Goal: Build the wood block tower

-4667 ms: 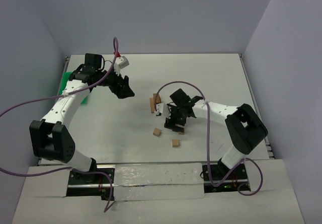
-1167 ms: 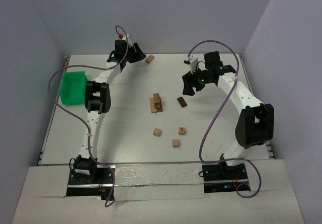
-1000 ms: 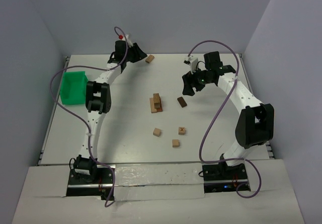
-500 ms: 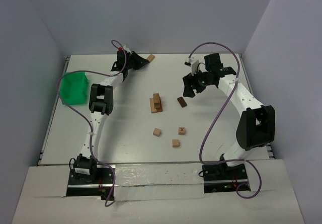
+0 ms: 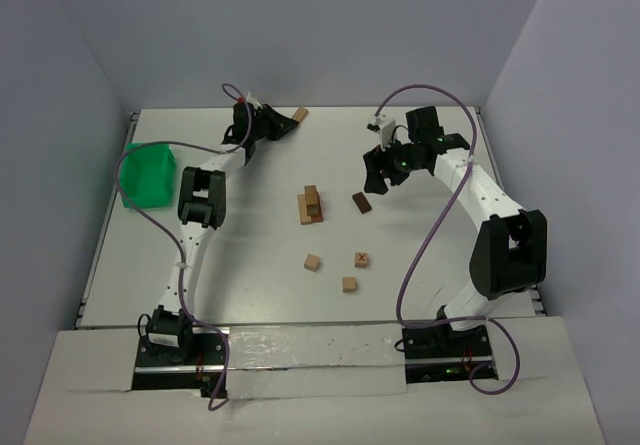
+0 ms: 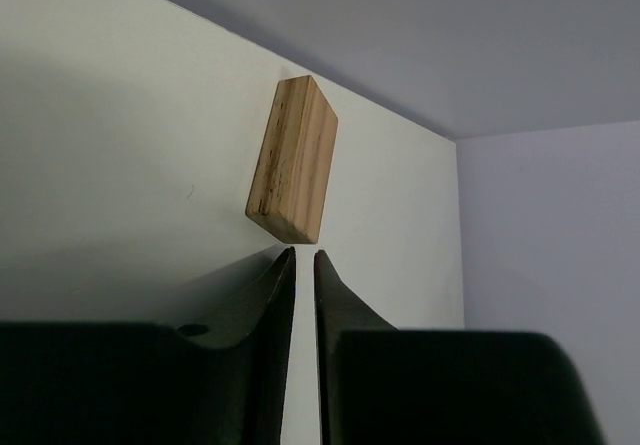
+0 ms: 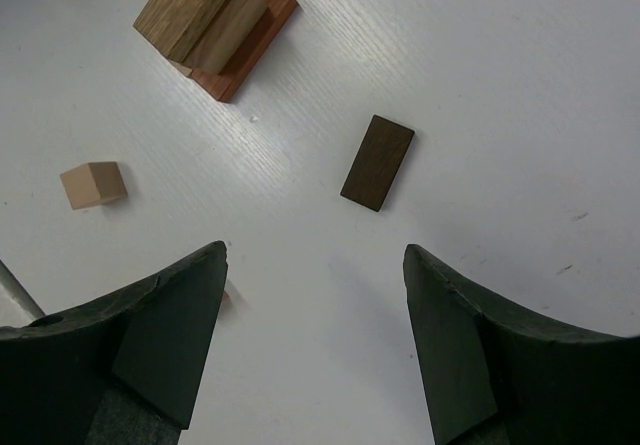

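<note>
A tan wood block [image 5: 298, 116] lies at the table's far edge; in the left wrist view this block [image 6: 292, 160] sits just past my fingertips, not between them. My left gripper [image 5: 281, 125] [image 6: 300, 255] is shut with only a thin slit and nothing in it. The tower [image 5: 311, 205] [image 7: 218, 25], a low stack of tan blocks on a reddish base, stands mid-table. A dark brown block [image 5: 361, 202] [image 7: 377, 162] lies flat to its right. My right gripper [image 5: 374, 177] [image 7: 315, 265] hovers open above that dark block.
A block marked with an X [image 5: 361, 259] and two tan cubes [image 5: 313, 262] [image 5: 348, 284] lie nearer the front. One tan cube [image 7: 93, 184] shows in the right wrist view. A green tray [image 5: 145, 173] sits at the left edge. The back wall rises just behind the far block.
My left gripper has reached further toward the far block and its jaws have closed. The right arm has barely moved and stays open.
</note>
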### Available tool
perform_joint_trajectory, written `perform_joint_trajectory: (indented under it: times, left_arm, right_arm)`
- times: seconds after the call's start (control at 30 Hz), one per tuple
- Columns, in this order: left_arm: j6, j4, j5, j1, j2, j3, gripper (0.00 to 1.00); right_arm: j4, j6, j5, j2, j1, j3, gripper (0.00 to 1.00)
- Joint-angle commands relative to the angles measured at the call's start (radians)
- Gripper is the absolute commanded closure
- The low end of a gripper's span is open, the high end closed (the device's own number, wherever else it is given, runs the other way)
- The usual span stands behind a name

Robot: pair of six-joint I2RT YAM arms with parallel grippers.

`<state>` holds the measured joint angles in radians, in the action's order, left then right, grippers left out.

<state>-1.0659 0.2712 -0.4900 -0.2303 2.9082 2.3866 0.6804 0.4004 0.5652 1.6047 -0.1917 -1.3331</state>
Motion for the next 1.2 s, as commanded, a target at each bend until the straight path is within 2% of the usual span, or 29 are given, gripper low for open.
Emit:
perform_joint_trajectory:
  times: [0.0, 0.07, 0.13, 0.27, 0.33, 0.4, 0.63, 0.77, 0.93, 1.17]
  left_arm:
    - [-0.1, 0.109, -0.077, -0.007, -0.032, -0.068, 0.81]
    - [-0.117, 0.151, -0.1, -0.009, -0.063, -0.095, 0.79]
    - [-0.121, 0.218, -0.088, -0.014, -0.095, -0.131, 0.72]
    - [-0.132, 0.211, -0.069, -0.014, -0.062, -0.024, 0.66]
    - [-0.149, 0.23, -0.019, -0.012, -0.066, -0.034, 0.6]
    - [-0.16, 0.247, 0.01, -0.014, -0.056, -0.033, 0.58]
    - [-0.21, 0.267, 0.096, -0.014, 0.007, -0.014, 0.59]
    - [-0.222, 0.296, 0.14, -0.014, 0.031, 0.002, 0.63]
    - [-0.118, 0.199, 0.213, -0.025, 0.051, 0.099, 0.65]
    - [-0.078, 0.077, 0.261, -0.04, 0.066, 0.109, 0.72]
  right_arm:
    - [-0.021, 0.004, -0.005, -0.05, 0.003, 0.022, 0.22]
    - [-0.022, 0.008, -0.005, -0.054, 0.003, 0.029, 0.22]
    - [-0.024, 0.005, -0.005, -0.052, 0.003, 0.032, 0.22]
    - [-0.025, -0.001, 0.002, -0.048, 0.003, 0.031, 0.22]
    - [-0.027, -0.006, 0.002, -0.045, 0.002, 0.03, 0.22]
    - [-0.026, -0.008, 0.001, -0.043, 0.001, 0.028, 0.22]
    - [-0.025, -0.017, -0.001, -0.039, 0.001, 0.031, 0.22]
    - [-0.027, -0.021, 0.0, -0.029, 0.002, 0.039, 0.22]
    - [-0.03, -0.025, -0.002, -0.027, 0.003, 0.046, 0.22]
    - [-0.028, -0.018, -0.019, -0.029, 0.003, 0.051, 0.22]
